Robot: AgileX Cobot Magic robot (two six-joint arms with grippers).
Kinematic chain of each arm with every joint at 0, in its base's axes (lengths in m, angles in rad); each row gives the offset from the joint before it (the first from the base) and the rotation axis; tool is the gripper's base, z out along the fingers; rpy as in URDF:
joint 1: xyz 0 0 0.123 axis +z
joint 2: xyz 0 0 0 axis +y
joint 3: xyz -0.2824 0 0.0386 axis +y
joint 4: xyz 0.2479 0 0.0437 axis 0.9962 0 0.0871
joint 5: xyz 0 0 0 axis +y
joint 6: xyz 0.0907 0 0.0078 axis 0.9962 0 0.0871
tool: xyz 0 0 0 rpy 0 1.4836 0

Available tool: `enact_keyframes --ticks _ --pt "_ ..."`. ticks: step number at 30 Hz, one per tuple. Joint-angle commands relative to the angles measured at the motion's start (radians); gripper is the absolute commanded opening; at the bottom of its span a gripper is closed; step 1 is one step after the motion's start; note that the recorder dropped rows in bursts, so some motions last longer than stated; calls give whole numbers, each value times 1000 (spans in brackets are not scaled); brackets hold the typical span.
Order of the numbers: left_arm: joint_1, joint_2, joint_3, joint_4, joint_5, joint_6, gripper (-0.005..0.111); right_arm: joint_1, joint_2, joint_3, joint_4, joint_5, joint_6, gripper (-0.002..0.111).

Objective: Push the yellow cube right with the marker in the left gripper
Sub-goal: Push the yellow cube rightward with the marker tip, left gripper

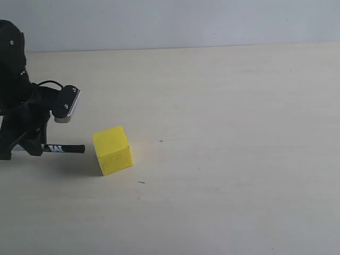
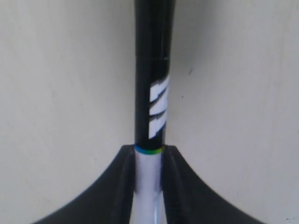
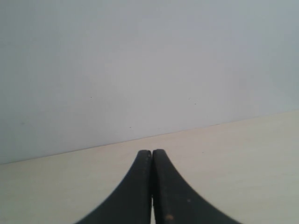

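Observation:
The yellow cube (image 1: 112, 150) rests on the pale table, left of centre in the exterior view. My left gripper (image 1: 33, 147) is low at the far left, shut on the marker (image 1: 64, 149), which lies level and points right at the cube. A small gap separates the marker's black end from the cube's left face. In the left wrist view the fingers (image 2: 180, 186) clamp the white barrel, and the black half with white lettering (image 2: 153, 74) sticks out ahead; the cube is out of that view. My right gripper (image 3: 152, 154) is shut on nothing and absent from the exterior view.
The table (image 1: 234, 133) stretches bare to the right of the cube, apart from a few tiny dark specks (image 1: 141, 182). A pale wall (image 1: 175, 21) runs along the table's far edge.

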Motion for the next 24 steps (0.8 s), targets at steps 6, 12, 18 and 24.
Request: enact_keyframes --ticks 6,12,18,24 --pt "19 -6 -8 -9 113 -132 0 -6 -6 4 -6 -1 -3 0" --pt "-43 -6 -8 -71 79 -200 0 -6 -6 4 -6 -1 -3 0" --pt "-146 -6 -8 -149 -65 -201 0 -6 -6 4 -6 -1 -3 0" --pt "-149 -6 -8 -95 -46 -242 0 -6 -6 4 -6 -1 -3 0"
